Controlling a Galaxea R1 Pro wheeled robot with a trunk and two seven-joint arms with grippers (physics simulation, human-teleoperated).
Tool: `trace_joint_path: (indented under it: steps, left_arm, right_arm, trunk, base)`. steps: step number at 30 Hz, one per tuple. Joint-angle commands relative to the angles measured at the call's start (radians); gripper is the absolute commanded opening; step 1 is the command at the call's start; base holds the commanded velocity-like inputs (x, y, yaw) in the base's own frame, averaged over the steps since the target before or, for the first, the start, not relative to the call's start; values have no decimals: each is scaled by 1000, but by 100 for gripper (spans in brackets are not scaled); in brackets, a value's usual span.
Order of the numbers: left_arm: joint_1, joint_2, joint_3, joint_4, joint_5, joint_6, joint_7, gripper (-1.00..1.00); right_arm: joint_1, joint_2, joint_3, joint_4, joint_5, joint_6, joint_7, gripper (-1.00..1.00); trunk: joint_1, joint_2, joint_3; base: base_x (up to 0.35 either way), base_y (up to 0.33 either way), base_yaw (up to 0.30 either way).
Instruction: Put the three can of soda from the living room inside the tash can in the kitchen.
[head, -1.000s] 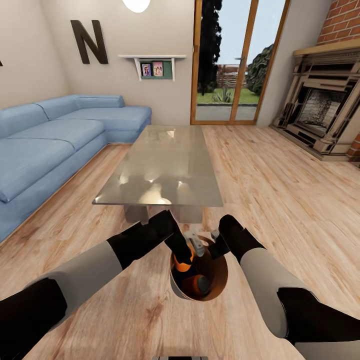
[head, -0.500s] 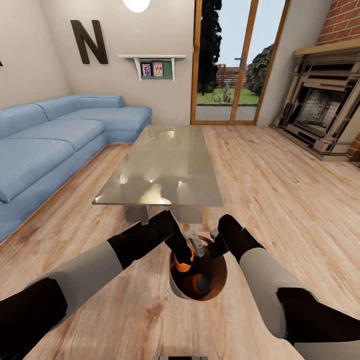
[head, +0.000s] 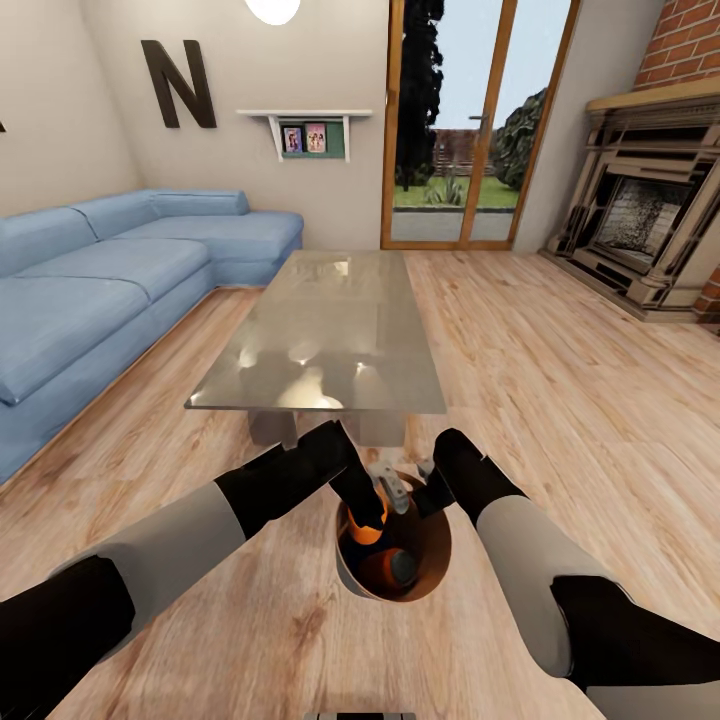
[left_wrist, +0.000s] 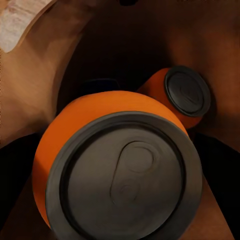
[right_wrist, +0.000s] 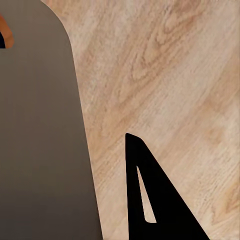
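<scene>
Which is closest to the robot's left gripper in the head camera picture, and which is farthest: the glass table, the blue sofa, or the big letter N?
From the left gripper:
1. Glass table, just ahead.
2. Blue sofa, off to the left.
3. Letter N, high on the far wall.

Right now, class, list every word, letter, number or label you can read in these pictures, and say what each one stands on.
"N": big dark letter on the beige wall above the blue sofa.
Two small pictures on the wall shelf: too small to read.
Orange soda cans in the bin: no readable label or brand shows.
</scene>
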Motion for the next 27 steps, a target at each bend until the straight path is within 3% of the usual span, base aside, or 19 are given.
trace_joint_path:
  steps: [1,3,4,21,27]
  left_arm:
    - [0,0,0,0,0,0,0,-100]
    - [0,0,0,0,0,0,0,-100]
    - [0,0,0,0,0,0,0,100]
    - [0,5,-2,-1,3,0,-1,100]
    - [0,14,0,-67,6,2,-8,100]
  right_arm:
    - [0,1,-1,0,-19,6,0,-100]
    - [0,1,-1,0,-19,6,0,-100]
    - [0,1,-1,0,-19,6,0,-100]
    - [0,1,-1,1,-19,6,0,-100]
    - [0,-5,-2,2,-22,6,0,-100]
  trunk:
    - [0,0,0]
    - [0,0,0]
    - [0,0,0]
    - [0,0,0]
    - [0,0,0]
  base:
    - [0,0,0]
    - [0,0,0]
    - [0,0,0]
    - [0,0,0]
    - [0,0,0]
